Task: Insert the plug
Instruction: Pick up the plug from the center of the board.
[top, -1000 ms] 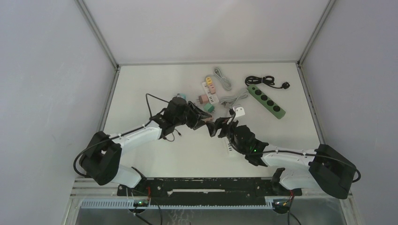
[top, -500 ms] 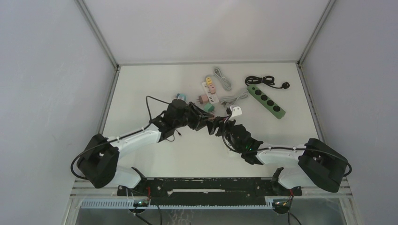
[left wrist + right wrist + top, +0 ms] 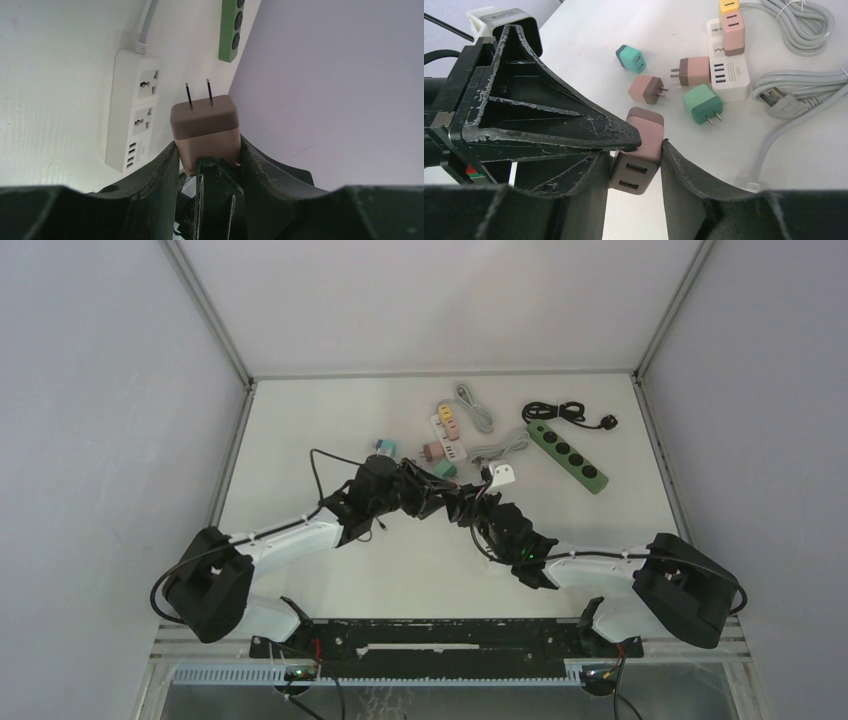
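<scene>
A pink-brown plug (image 3: 205, 130) sits between my left gripper's (image 3: 207, 143) fingers, its two prongs pointing away toward a white power strip (image 3: 137, 112) on the table. My left gripper is shut on it. In the right wrist view the same plug (image 3: 644, 135) shows its two USB ports, and my right gripper (image 3: 636, 159) is shut on its sides, with a left finger (image 3: 574, 125) lying over its top. From above, both grippers meet at the plug (image 3: 453, 502) in mid-table.
A second white strip (image 3: 729, 70) carries pink and yellow plugs. Loose teal (image 3: 631, 58), pink (image 3: 647, 89) and green (image 3: 702, 103) plugs lie beside it. Grey cables (image 3: 804, 25) coil at the back right. A green power strip (image 3: 567, 456) lies further right.
My right gripper has stayed close to the left gripper and closed its fingers on the plug. The left gripper has kept its hold and shifted slightly right.
</scene>
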You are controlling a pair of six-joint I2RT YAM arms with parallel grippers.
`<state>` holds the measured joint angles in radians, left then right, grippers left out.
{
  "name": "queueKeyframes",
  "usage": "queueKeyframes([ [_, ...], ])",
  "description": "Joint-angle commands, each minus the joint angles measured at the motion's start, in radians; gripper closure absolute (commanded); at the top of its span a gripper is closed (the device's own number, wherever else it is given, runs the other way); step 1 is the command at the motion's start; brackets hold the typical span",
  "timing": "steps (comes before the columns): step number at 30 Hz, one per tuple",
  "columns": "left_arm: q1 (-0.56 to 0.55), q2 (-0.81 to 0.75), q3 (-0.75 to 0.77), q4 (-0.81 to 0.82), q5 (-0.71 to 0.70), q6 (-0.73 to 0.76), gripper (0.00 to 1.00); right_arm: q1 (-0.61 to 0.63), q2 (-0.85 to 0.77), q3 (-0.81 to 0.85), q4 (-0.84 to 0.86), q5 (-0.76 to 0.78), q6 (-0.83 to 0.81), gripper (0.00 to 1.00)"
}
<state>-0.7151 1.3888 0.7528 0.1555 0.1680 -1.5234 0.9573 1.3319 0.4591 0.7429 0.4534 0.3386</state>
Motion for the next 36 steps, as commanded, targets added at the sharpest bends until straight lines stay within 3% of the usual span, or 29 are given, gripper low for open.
queueKeyframes([
  [1, -0.017, -0.045, -0.029, 0.080, 0.006, -0.028, 0.63, 0.007, 0.000, 0.042, 0.055, -0.014, 0.003, 0.57],
  [7, -0.018, -0.052, -0.043, 0.104, 0.005, -0.032, 0.60, 0.008, -0.015, 0.041, 0.028, -0.028, 0.005, 0.79],
  [15, -0.018, -0.098, -0.036, 0.033, -0.042, 0.072, 0.33, 0.007, -0.108, 0.042, -0.098, -0.063, -0.017, 1.00],
  [24, -0.017, -0.191, 0.061, -0.224, -0.240, 0.380, 0.10, -0.030, -0.311, 0.118, -0.511, -0.083, -0.013, 1.00],
  [31, -0.012, -0.219, 0.090, -0.276, -0.303, 0.566, 0.00, -0.092, -0.373, 0.290, -0.939, -0.139, -0.005, 1.00],
  [36, -0.012, -0.197, 0.113, -0.278, -0.288, 0.674, 0.00, -0.149, -0.357, 0.435, -1.196, -0.200, 0.001, 1.00],
])
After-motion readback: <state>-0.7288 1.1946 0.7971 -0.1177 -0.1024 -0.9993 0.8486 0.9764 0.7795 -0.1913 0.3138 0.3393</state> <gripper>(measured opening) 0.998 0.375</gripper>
